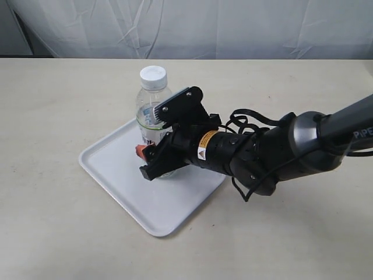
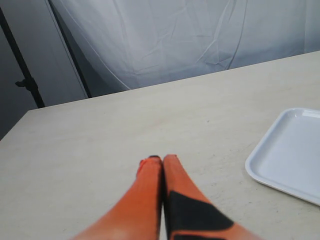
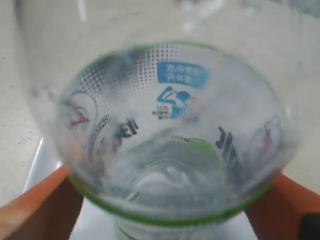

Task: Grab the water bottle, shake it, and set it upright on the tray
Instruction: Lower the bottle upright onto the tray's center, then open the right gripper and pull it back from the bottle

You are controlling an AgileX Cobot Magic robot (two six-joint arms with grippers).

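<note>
The water bottle (image 1: 150, 108), clear with a white cap and a green-edged label, stands upright on the white tray (image 1: 119, 169). My right gripper (image 1: 154, 161) reaches in from the right and is open around the bottle's lower body. In the right wrist view the bottle (image 3: 170, 125) fills the frame, and an orange finger (image 3: 40, 205) is on each side of it. The bottle's base is hidden behind the gripper in the exterior view. My left gripper (image 2: 161, 159) is shut on nothing, high over bare table, with the tray's corner (image 2: 290, 150) off to one side.
The beige table (image 1: 58, 105) stretches around the tray on all sides. A white cloth backdrop (image 1: 233, 26) hangs behind its far edge. A dark stand (image 2: 25, 80) is beyond the table's corner in the left wrist view.
</note>
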